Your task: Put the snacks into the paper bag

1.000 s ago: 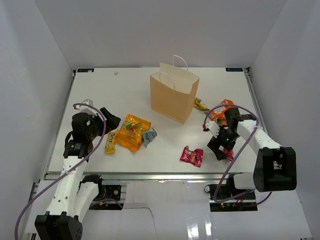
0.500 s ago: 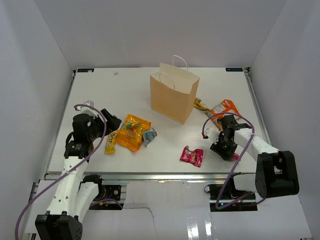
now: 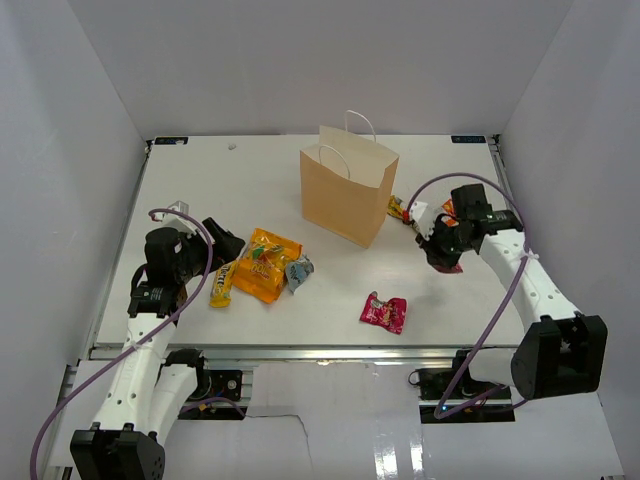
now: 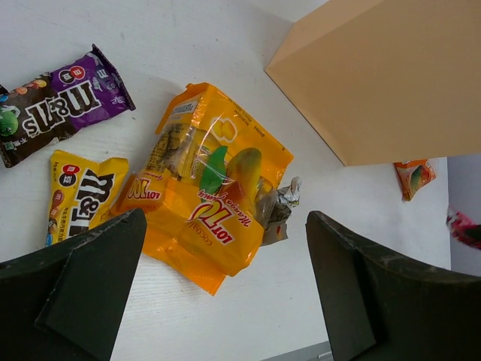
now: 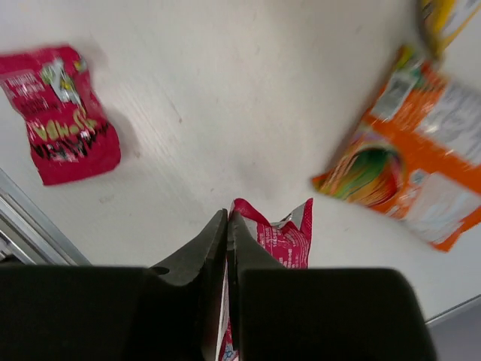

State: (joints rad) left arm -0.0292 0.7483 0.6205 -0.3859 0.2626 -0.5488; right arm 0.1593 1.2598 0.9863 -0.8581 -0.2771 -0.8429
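Observation:
The tan paper bag (image 3: 348,195) stands upright at mid-table, its side also showing in the left wrist view (image 4: 376,75). My right gripper (image 3: 446,250) (image 5: 227,216) is shut on a red pack (image 5: 284,237), held above the table to the bag's right. A second red pack (image 3: 385,312) (image 5: 64,113) lies flat near the front. The orange-green bag (image 5: 409,162) lies below my right wrist. My left gripper (image 3: 218,242) (image 4: 225,226) stands open above the large orange bag (image 3: 268,262) (image 4: 210,203). Beside it lie a yellow bar (image 3: 221,283) (image 4: 79,192), a purple wrapper (image 4: 56,105) and a grey-blue pack (image 3: 298,268).
A small yellow packet (image 3: 398,208) lies against the bag's right foot. White walls close in the table on three sides. The table's front edge (image 3: 320,348) runs just before the arms' bases.
My right gripper has shut on the red pack near the front right, lifted it and carried it back toward the paper bag. The left arm has not moved.

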